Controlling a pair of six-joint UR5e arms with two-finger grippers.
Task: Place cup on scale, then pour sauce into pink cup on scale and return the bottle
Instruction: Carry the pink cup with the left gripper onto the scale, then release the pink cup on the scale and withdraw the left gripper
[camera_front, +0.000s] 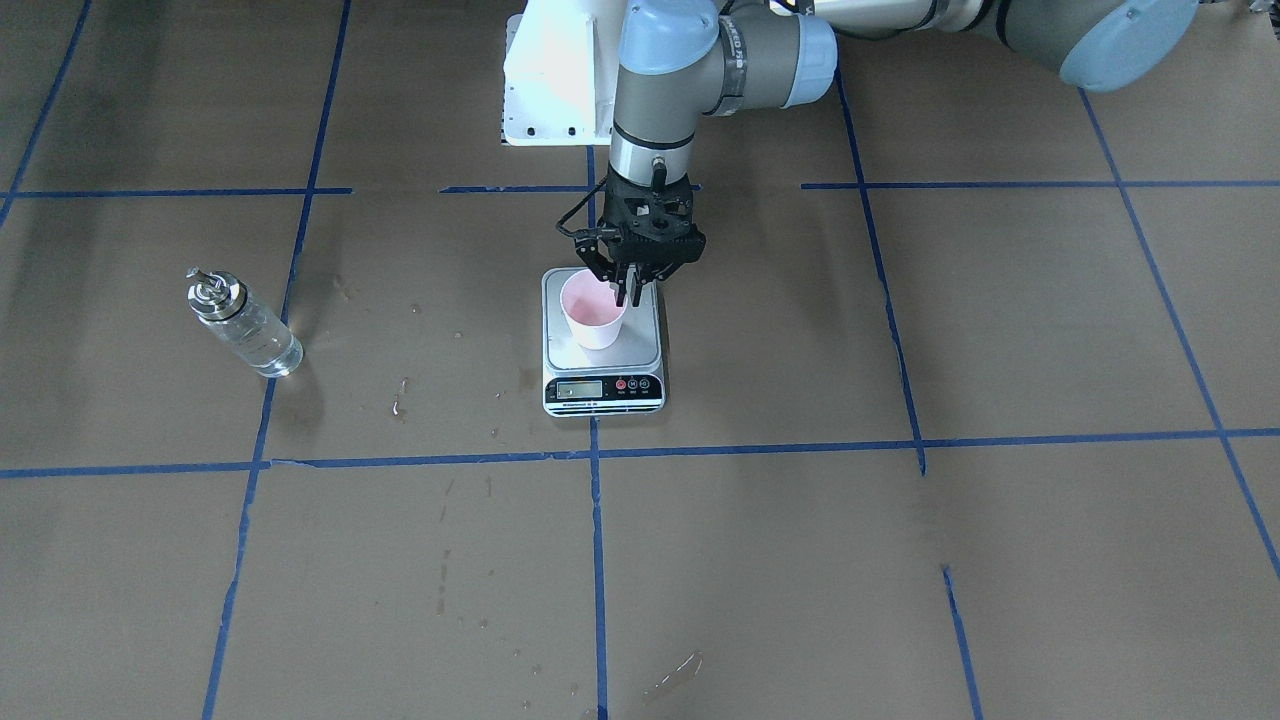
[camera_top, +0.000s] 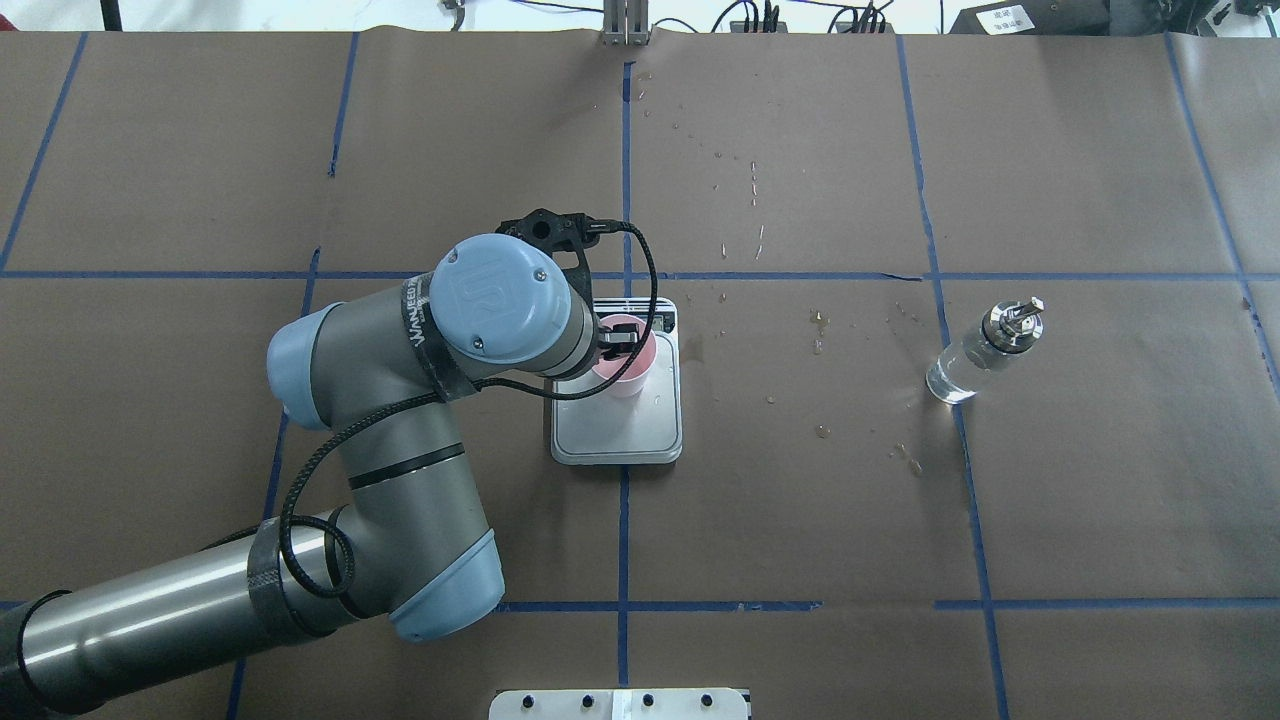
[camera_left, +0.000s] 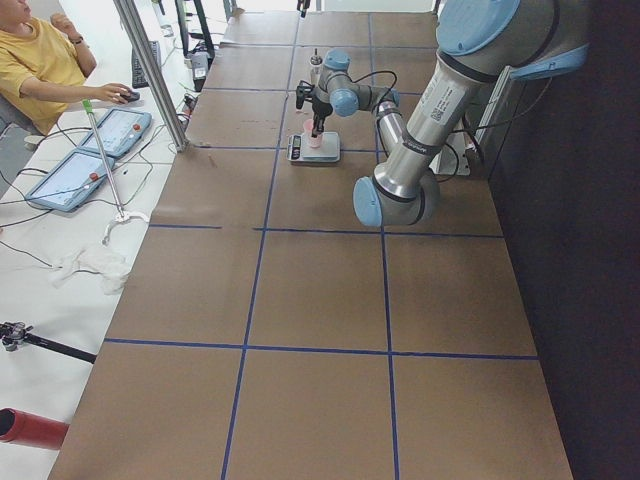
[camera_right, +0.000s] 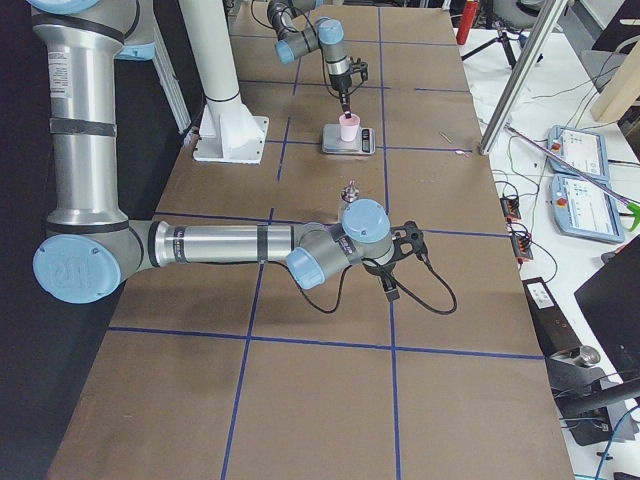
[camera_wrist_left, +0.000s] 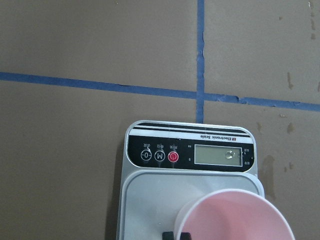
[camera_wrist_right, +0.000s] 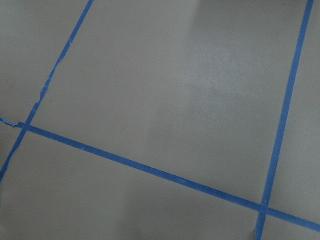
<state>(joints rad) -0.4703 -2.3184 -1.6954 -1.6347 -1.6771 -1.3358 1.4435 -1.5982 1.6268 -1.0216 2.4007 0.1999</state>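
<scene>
1. Where the left gripper (camera_front: 630, 292) comes straight down from above, its fingers are closed together on the right-hand rim of the cup (camera_front: 593, 312). One dark fingertip (camera_wrist_left: 170, 235) presses against the outside of the wall.
2. The cup stands upright on the steel platform of the scale (camera_front: 630, 352), with its pink inside showing.
3. The scale sits on the brown table (camera_front: 900, 560) over a blue tape line. Its black strip with the display and buttons is on the far side from the robot.
4. The bottle (camera_top: 985, 350) stands upright well off to the robot's right of the scale. No gripper touches it, and clear liquid shows under its metal cap.
5. Small droplets (camera_top: 820, 320) dot the paper between the scale and the bottle.
6. The right gripper (camera_right: 390, 288) hangs well above the table, just on the near side of the bottle in the right-end view. I cannot tell whether its fingers are apart or together.
</scene>
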